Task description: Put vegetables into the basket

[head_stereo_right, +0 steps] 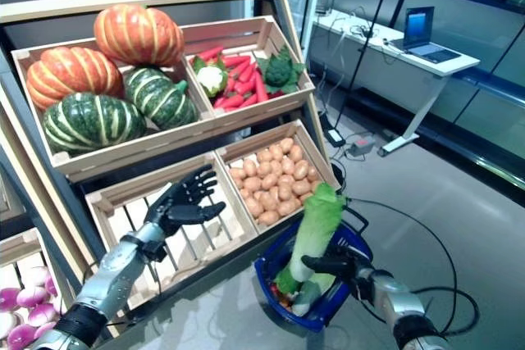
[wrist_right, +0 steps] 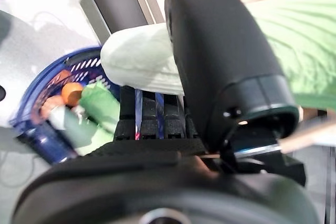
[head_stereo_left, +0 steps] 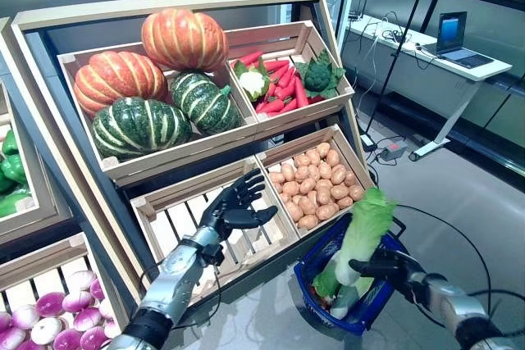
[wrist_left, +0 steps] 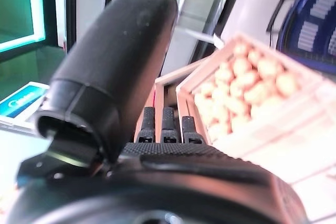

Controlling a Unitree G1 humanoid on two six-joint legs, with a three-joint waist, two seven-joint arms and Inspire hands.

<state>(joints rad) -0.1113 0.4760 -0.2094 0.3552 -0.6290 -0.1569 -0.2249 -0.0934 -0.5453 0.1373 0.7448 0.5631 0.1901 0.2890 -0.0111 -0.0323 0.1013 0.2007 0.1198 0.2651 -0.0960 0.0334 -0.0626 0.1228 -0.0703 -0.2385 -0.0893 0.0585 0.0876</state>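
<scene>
My right hand is shut on a long leafy cabbage with a white stem and holds it upright, its lower end above the blue plastic basket on the floor. In the right wrist view my thumb lies over the cabbage's pale stem. The basket holds an orange carrot and another green leafy vegetable. My left hand is open, its fingers spread above a slatted wooden crate on the stand's lower row. It holds nothing, as the left wrist view also shows.
The wooden vegetable stand slopes up right behind the basket, with its lower right crate just above the basket's rim. A white desk with a laptop stands at the back right. Cables and a power strip lie on the grey floor.
</scene>
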